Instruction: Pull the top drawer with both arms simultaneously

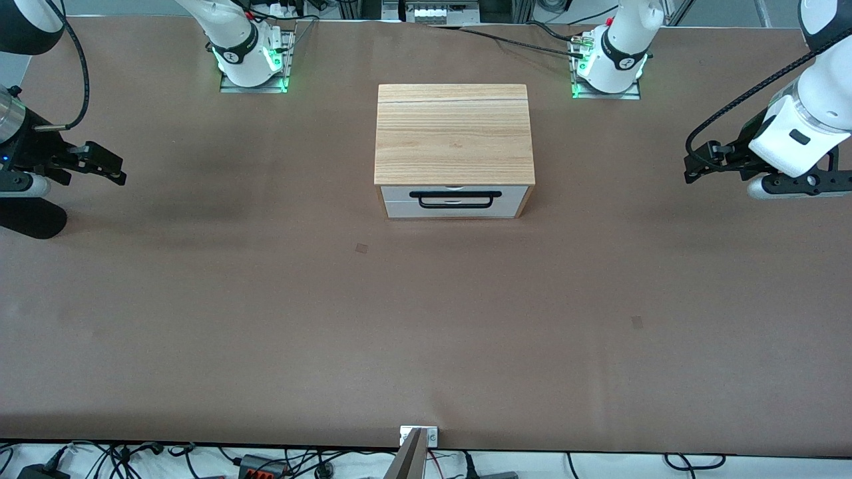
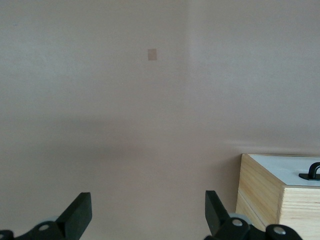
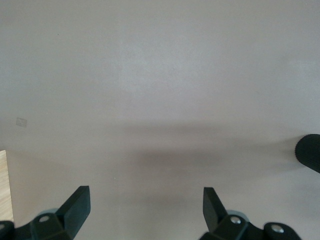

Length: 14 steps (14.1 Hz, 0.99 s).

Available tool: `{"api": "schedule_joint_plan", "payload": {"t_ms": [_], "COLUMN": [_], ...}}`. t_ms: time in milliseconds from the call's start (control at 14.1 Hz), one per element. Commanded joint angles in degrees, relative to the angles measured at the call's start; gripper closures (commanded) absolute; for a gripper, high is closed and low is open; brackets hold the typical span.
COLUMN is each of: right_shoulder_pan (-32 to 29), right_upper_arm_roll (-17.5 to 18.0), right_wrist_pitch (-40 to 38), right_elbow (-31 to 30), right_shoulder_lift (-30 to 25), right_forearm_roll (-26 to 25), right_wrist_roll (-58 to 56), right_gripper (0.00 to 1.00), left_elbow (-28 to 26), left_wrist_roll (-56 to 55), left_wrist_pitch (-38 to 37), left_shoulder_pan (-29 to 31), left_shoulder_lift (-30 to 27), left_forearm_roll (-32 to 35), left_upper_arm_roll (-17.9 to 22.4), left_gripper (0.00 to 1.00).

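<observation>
The light-wood cabinet (image 1: 454, 133) stands mid-table, its white front turned toward the front camera. The top drawer (image 1: 455, 193) is closed, and its wide black bar handle (image 1: 455, 200) spans the front. My left gripper (image 1: 695, 167) hovers open and empty over the table at the left arm's end, well apart from the cabinet. Its wrist view shows a cabinet corner (image 2: 280, 195) and one end of the handle (image 2: 313, 172). My right gripper (image 1: 113, 167) hovers open and empty over the table at the right arm's end. The left arm is still; the right arm is moving slowly.
The brown table (image 1: 426, 319) spreads wide around the cabinet. The two arm bases (image 1: 249, 56) (image 1: 609, 63) stand at the table's edge farthest from the front camera. Small tape marks (image 1: 361, 248) (image 1: 637, 322) lie on the table nearer to that camera than the cabinet.
</observation>
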Motion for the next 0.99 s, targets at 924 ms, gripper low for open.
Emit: {"api": "schedule_joint_plan", "payload": {"t_ms": [924], "right_shoulder_pan": [-0.8], "right_upper_arm_roll": [-0.8], "right_wrist_pitch": [0.0], "right_elbow": [0.7], "right_shoulder_lift": [0.1], "right_forearm_roll": [0.8], "right_wrist_roll": [0.5], "right_gripper": [0.0], "left_elbow": [1.9], "left_wrist_roll": [-0.1], "left_wrist_pitch": [-1.5], "left_shoulder_pan": [0.5], "left_shoulder_lift": [0.8], "left_forearm_roll": [0.8], "left_upper_arm_roll": [-0.3], "left_gripper": [0.0]}}
